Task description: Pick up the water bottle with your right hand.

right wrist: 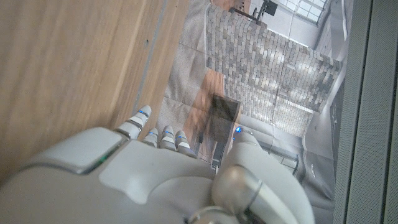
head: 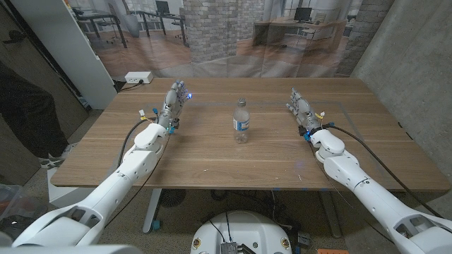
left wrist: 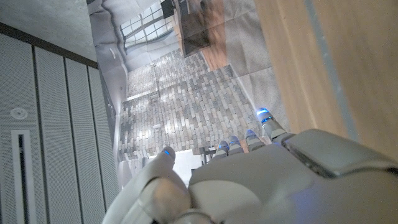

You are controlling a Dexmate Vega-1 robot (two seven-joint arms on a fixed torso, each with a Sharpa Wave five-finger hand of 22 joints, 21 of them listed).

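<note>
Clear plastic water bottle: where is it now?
Head view: the clear plastic water bottle stands upright mid-table, between the left hand and right hand, untouched.

**Wood, clear plastic, glossy shells**

The desk [head: 212, 159] is brown wood with a matt, smooth, grained top. At its centre stands a water bottle [head: 241, 121] of clear, shiny plastic with a blue-and-white paper-like label. The left hand [head: 174, 100] at ten o'clock and right hand [head: 299, 106] at two o'clock wear smooth, glossy pale-grey plastic shells; the fingers [left wrist: 268, 124] look metallic. The wall [head: 402, 49] at three o'clock is rough, matt concrete.
</note>
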